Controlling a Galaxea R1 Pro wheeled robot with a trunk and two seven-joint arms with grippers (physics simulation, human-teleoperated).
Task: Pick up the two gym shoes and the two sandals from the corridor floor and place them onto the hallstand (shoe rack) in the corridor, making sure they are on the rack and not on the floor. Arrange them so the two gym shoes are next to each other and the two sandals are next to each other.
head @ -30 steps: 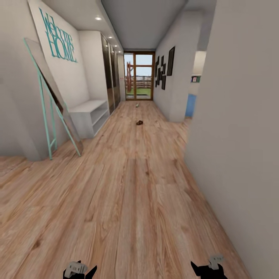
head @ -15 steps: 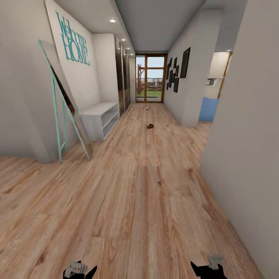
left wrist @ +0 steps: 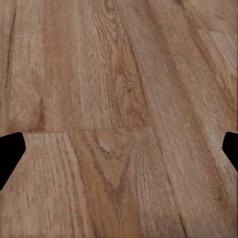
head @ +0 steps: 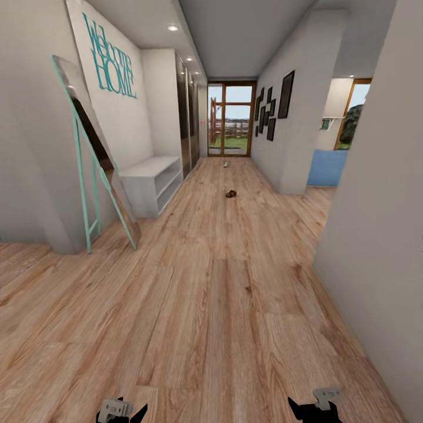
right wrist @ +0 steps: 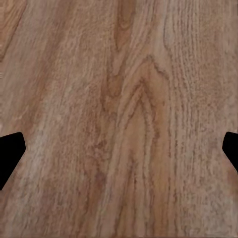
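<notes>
Left claw [left wrist: 119, 148] and right claw [right wrist: 119, 148] hang spread wide, empty, above the corridor floor [head: 211, 305].

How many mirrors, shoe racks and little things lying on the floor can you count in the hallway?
Mirror: 1
Shoe rack: 1
Little things on the floor: 2, a brown thing and a pale thing farther off, both too small to tell which shoes they are
Total: 4
</notes>
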